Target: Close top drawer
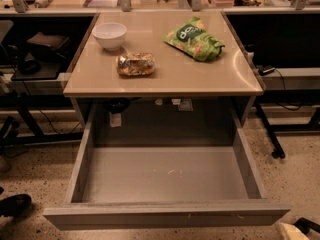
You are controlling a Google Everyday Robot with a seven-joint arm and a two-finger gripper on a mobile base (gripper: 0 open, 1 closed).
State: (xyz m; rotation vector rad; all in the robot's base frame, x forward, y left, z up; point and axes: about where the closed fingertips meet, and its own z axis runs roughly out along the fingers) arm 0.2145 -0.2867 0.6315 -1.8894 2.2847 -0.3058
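Observation:
The top drawer [165, 218] is pulled far out from under the beige table [165, 81]. It is wide and grey, with a plain flat front and an empty grey inside [165, 174]. My gripper [295, 230] shows only as a pale tip at the bottom right corner. It sits just right of the drawer front's right end and slightly below it, apart from the drawer. Most of the gripper is out of view.
On the table top stand a white bowl [110, 35], a clear snack packet [135, 64] and a green chip bag [195, 39]. Black desk frames and cables flank the table on both sides. A black shoe-like object [15, 205] lies on the speckled floor at left.

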